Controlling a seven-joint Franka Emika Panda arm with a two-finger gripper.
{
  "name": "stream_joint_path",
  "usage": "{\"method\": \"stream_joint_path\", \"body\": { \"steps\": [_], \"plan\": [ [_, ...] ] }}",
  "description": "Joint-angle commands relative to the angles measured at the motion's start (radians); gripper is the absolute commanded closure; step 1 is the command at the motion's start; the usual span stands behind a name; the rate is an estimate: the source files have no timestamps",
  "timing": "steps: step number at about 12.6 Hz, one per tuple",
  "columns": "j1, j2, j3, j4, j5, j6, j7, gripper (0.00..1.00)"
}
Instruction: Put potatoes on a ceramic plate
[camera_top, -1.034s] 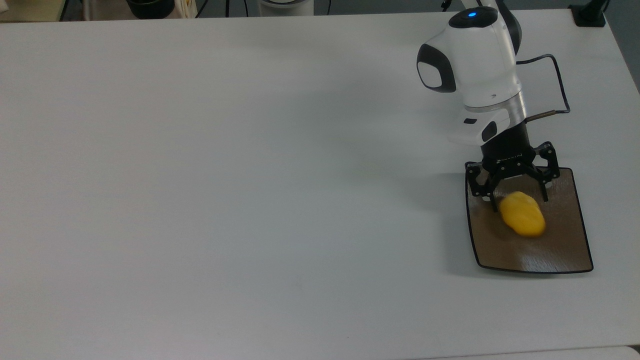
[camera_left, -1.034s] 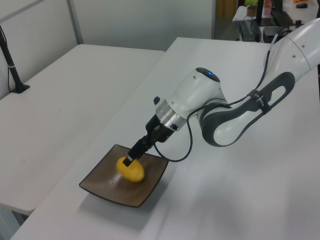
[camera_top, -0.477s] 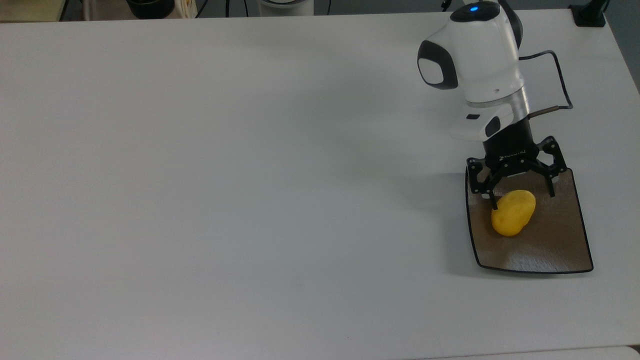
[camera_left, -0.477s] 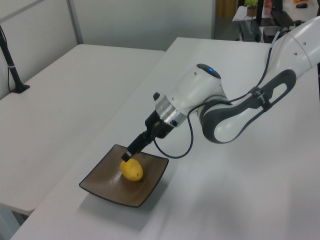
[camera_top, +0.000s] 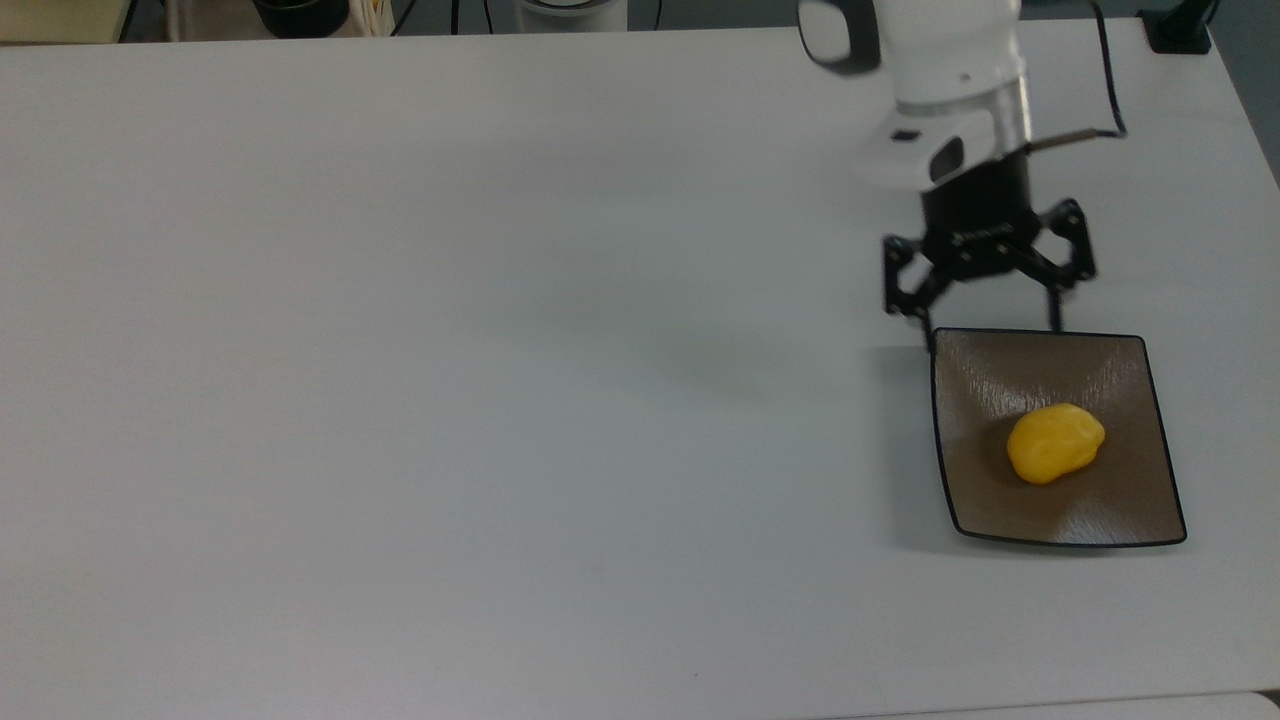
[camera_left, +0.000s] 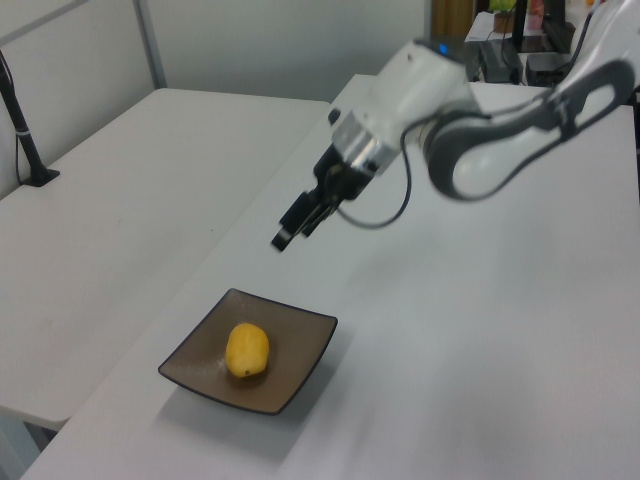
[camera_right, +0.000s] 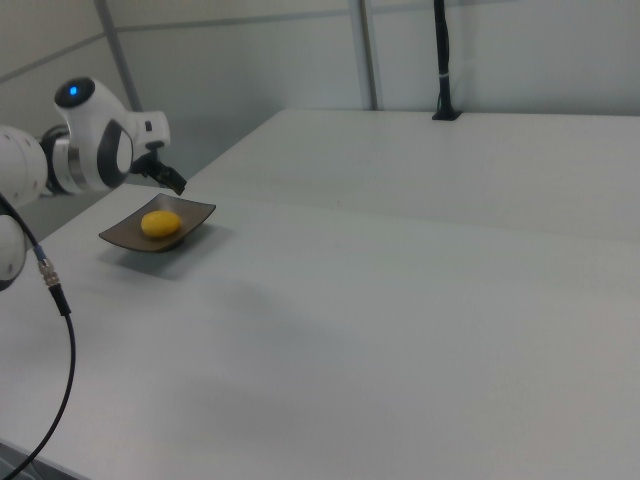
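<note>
Hovering above the white table (camera_top: 500, 350), my gripper (camera_top: 988, 318) hangs with fingers spread apart, holding nothing. Yellow potato (camera_top: 1055, 443) lies on the square brown ceramic plate (camera_top: 1150, 510), apart from my claw.

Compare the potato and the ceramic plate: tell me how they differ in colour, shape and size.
Colour: the potato is bright yellow, while the ceramic plate is brown with a thin dark rim.
Shape: the potato is a rounded oval lump; the plate is square and shallow with upturned corners.
Size: the potato covers only a small part of the plate, which is much wider.
Shared: both sit still on the white table, the potato resting on the plate.
</note>
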Motion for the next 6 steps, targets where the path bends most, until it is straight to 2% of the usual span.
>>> {"method": "stream_joint_path", "body": {
  "steps": [1, 4, 6],
  "plan": [
    [-0.074, -0.252, -0.009, -0.105, -0.013, -0.431, 0.018, 0.0],
    [-0.136, -0.407, -0.011, -0.105, -0.005, -0.773, 0.015, 0.0],
    [-0.188, -0.504, -0.011, -0.138, -0.004, -0.881, 0.01, 0.0]
  ]
}}
